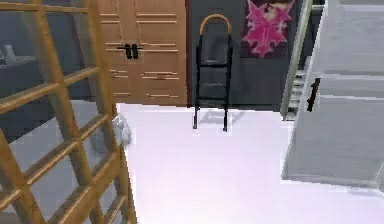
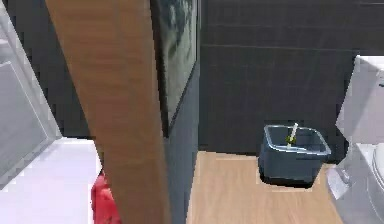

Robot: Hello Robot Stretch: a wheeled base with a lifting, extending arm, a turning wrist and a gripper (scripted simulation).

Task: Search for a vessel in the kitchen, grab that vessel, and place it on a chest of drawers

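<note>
Vessel: place cannot be told. Gripper: state cannot be told.

Forward view: golden wooden lattice (image 1: 62,120) across the left, square glass panes between smooth bars. Small pale grey blob (image 1: 121,130) on the floor at its far edge, too small to name. Smooth white floor (image 1: 200,165). Ahead, panelled double door (image 1: 142,50) in warm brown wood, two dark handles at the middle seam. Just right of it, black step ladder (image 1: 213,78): thin rails, flat steps, curved wooden hoop on top, upright before the dark grey wall (image 1: 240,70). Magenta spiky-shaped picture (image 1: 266,27) on that wall, up and right of the ladder. Far right, white panelled door (image 1: 345,110) with a short dark bar handle (image 1: 314,95).

Arm side view: broad plank (image 2: 110,110) of brown grained wood down the middle-left, dark framed panel (image 2: 178,55) touching its right side. Behind, dark tiled wall (image 2: 280,70) over a wooden board floor (image 2: 235,190). Square dark blue-grey bin (image 2: 290,165) standing on the boards, yellowish stick (image 2: 292,133) poking above its rim. Glossy white toilet (image 2: 365,110) just right of the bin. Red lumpy thing (image 2: 103,200) at the plank's foot, kind unclear.
</note>
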